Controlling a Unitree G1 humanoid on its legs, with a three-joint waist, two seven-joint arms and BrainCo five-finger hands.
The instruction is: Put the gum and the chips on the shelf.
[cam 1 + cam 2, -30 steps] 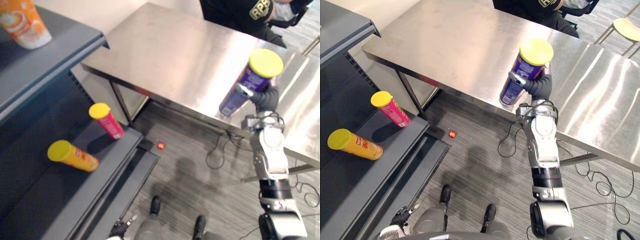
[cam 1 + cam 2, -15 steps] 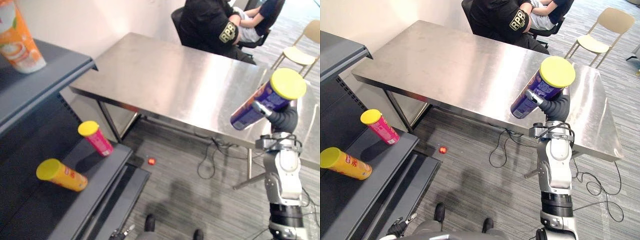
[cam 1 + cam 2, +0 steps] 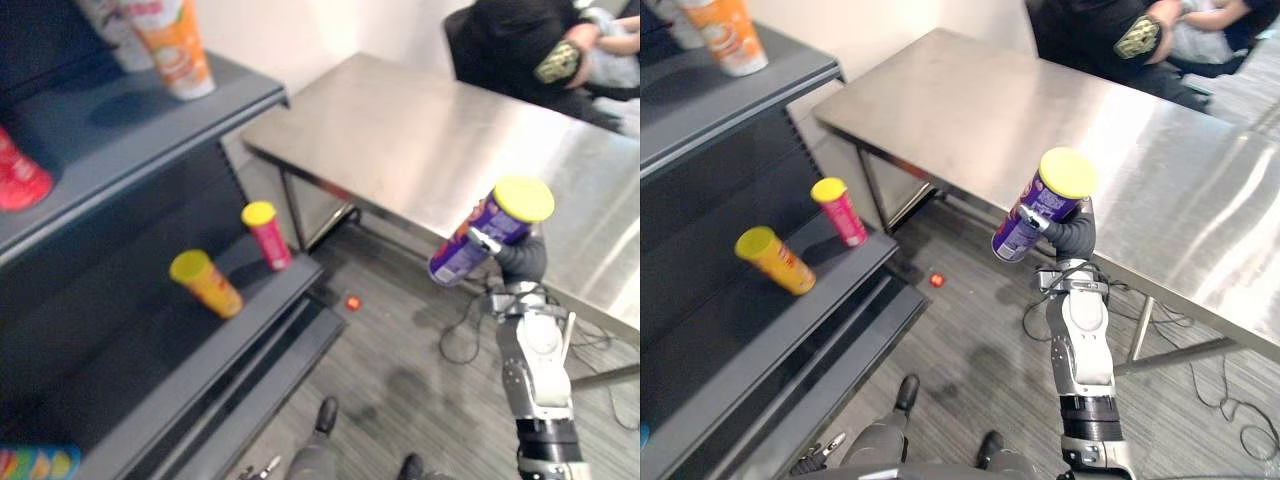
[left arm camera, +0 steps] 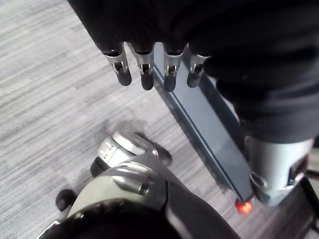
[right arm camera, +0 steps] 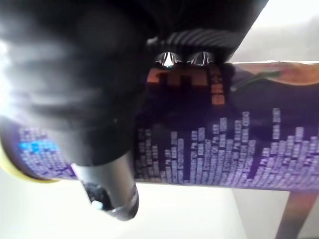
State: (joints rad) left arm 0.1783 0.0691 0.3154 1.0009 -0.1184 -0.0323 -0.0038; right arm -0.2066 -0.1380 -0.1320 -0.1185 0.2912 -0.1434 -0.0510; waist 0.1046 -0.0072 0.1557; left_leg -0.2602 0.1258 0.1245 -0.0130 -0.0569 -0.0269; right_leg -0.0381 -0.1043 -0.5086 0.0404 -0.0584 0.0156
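Now | chips can (image 3: 1018, 232) tilted | right hand (image 3: 1076, 238) fingers (image 3: 1033, 216) wrapped round it

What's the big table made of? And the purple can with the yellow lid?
The table looks like brushed steel: silver-grey with soft streaky reflections. The purple can seems printed cardboard or thin metal, I can't tell which; its yellow lid looks like matte plastic.

Fingers (image 5: 168, 59) mostly behind chips can (image 5: 224, 149)
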